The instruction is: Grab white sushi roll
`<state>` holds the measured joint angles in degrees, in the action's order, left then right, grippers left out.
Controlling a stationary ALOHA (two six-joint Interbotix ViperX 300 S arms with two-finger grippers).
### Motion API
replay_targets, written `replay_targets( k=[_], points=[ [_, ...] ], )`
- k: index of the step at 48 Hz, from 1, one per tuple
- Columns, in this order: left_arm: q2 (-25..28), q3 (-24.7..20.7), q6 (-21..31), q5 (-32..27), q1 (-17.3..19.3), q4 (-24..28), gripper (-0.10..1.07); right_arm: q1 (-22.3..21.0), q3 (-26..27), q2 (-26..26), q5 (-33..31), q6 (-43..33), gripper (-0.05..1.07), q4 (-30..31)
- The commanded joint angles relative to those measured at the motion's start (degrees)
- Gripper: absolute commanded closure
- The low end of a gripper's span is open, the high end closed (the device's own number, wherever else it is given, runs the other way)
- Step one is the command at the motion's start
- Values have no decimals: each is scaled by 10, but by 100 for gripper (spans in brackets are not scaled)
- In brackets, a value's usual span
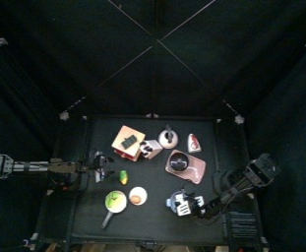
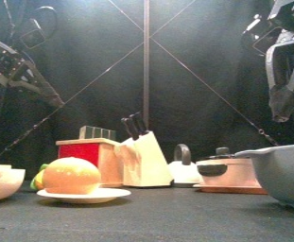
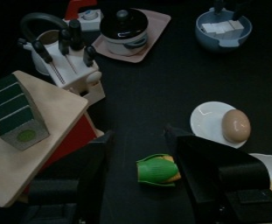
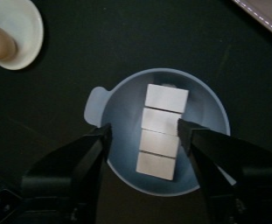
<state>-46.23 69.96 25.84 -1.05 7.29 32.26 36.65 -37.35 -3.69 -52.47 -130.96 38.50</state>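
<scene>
- my right tool (image 4: 144, 137) hangs over the blue-grey bowl (image 4: 108, 98), jaws spread wide, gripping nothing.
- the white sushi roll (image 4: 162, 131) lies inside that bowl as a row of four white blocks, running through the middle of the right wrist frame between my two jaws.
- i can't tell from here whether either jaw touches the blocks; in the front view my right arm is up in the upper right of the frame, well above the bowl at the lower right.
- from above, the bowl is at the lower right of the tabletop (image 1: 77, 138), under my right tool.
- a white plate (image 4: 27, 35) with a rounded tan piece on it is in the upper left corner of the right wrist frame, apart from the bowl.
- my left tool (image 3: 149, 156) is released too, jaws apart, hovering at the left side of the tabletop.
- a green-and-yellow round item (image 3: 158, 168) shows between the left jaws at the bottom middle of the left wrist frame, lying on the tabletop.
- the white knife block (image 3: 62, 54) is in that frame's upper left.
</scene>
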Motion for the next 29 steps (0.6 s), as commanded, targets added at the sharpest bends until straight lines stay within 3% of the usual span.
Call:
replay_targets(
  k=[1, 29],
  points=[
    [1, -7, 1, 2, 0, 0, 11, -4, 9, -4, -2, 0, 4, -7],
    [1, -4, 0, 2, 1, 0, 11, -26, -3, 50, 31, 1, 3, -8]
  ],
)
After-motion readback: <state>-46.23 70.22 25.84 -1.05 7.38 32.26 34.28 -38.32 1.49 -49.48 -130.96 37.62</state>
